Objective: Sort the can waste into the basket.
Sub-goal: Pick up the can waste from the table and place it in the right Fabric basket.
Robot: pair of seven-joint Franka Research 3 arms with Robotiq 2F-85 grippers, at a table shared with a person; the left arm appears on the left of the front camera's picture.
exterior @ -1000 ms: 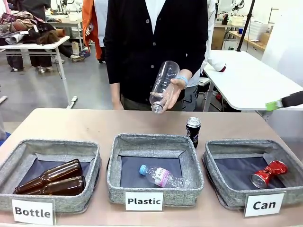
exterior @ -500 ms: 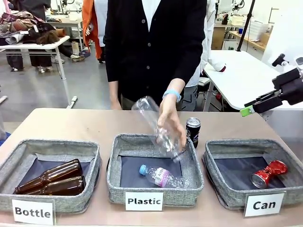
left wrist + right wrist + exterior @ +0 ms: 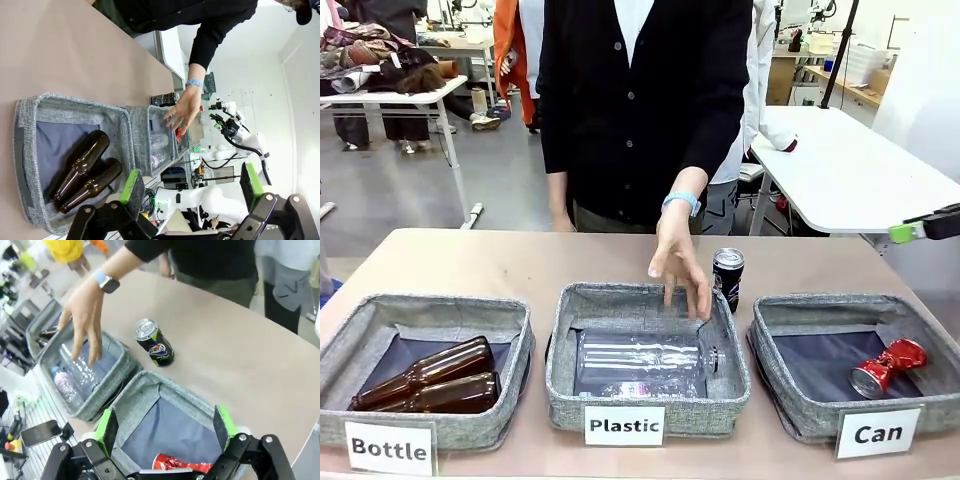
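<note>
left gripper, right gripper agape; person's hand over plastic basket, beside black can

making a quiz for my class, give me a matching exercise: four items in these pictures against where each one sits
Items
1. black can
2. crushed red can
3. brown glass bottles
4. large clear plastic bottle

Places
A. lying in the Plastic basket
B. upright on the table, outside any basket
C. lying in the Bottle basket
D. lying in the Can basket

Pairs: 1-B, 2-D, 3-C, 4-A
</note>
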